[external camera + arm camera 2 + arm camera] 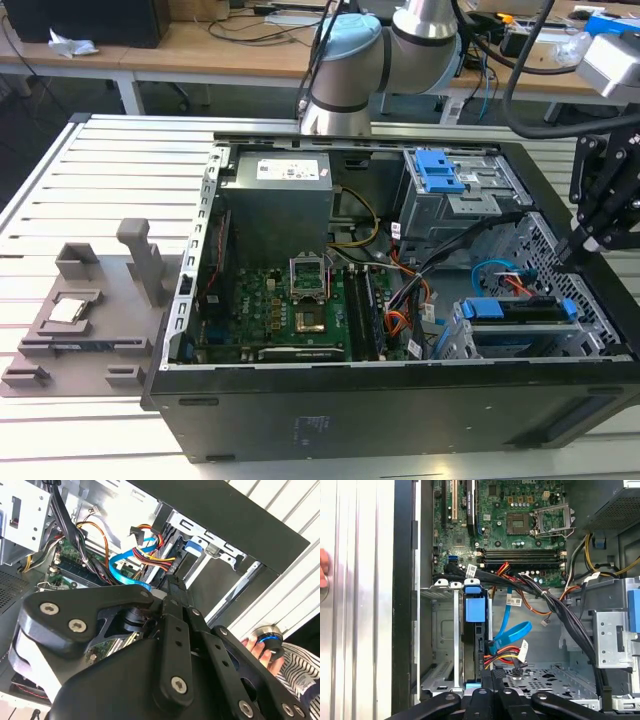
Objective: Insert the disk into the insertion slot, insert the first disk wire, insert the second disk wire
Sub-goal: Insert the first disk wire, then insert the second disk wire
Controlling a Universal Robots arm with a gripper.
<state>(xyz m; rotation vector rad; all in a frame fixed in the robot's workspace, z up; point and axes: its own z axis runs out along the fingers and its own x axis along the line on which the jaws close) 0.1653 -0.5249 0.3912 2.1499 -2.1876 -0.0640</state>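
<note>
The black gripper point(495, 673) has its jaws drawn together, tips above the case's edge, clear of the black plug of the red-yellow wire bundle point(502, 655). Just beside, the disk point(474, 611), blue plastic carrier showing, sits edge-on in the insertion slot point(442, 630), grey perforated steel at a corner of the case point(400, 420). A glossy blue cable point(512, 630) loops over open perforated floor; a white tag point(511, 601) nearby is unreadable.

The disk point(520, 312), dark with a bright blue frame, sits inside the slot point(452, 338), a grey metal cage at four o'clock of the open case in the exterior view. A flat blue wire point(514, 631) and a red and yellow wire bundle point(504, 655) curl just beside the end of the disk.
</note>
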